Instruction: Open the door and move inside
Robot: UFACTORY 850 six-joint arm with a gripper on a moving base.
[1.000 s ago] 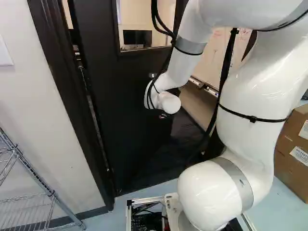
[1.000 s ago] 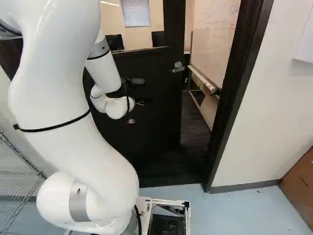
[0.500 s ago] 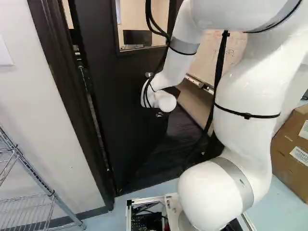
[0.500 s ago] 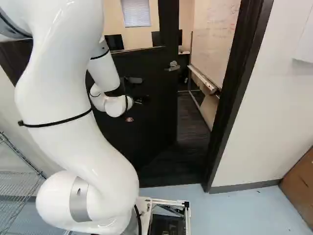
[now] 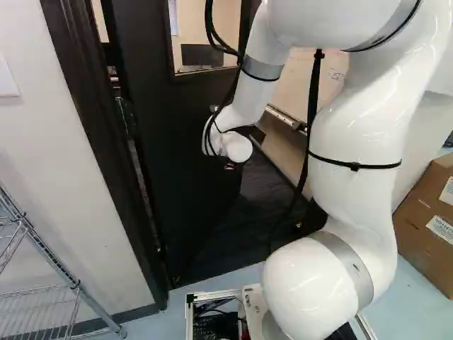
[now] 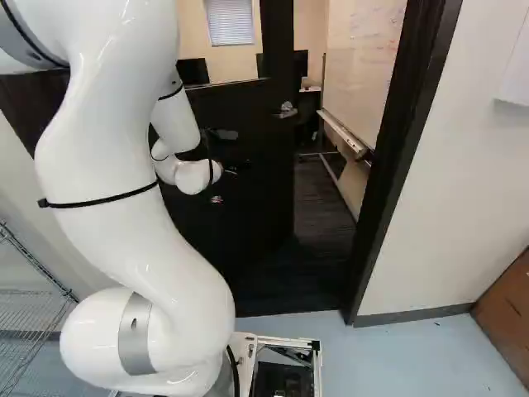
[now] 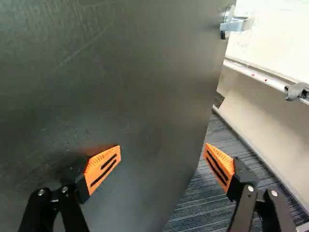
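Dark door (image 5: 173, 142) partly open, before the arm | cardboard box (image 5: 417, 212), insides hidden | base frame (image 5: 189, 319), electronics inside, partly visible | fingers (image 6: 224, 184) spread apart, perhaps touching the door, hard to tell from here | lever handle (image 6: 286, 112) beyond them

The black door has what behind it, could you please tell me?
Beyond the door: a whiteboard, dark floor, monitors and a window blind. Whatever else the door covers cannot be seen.

Matt door (image 7: 130, 82) (faintly scuffed), metal handle (image 7: 233, 24), glossy arm (image 5: 357, 134)
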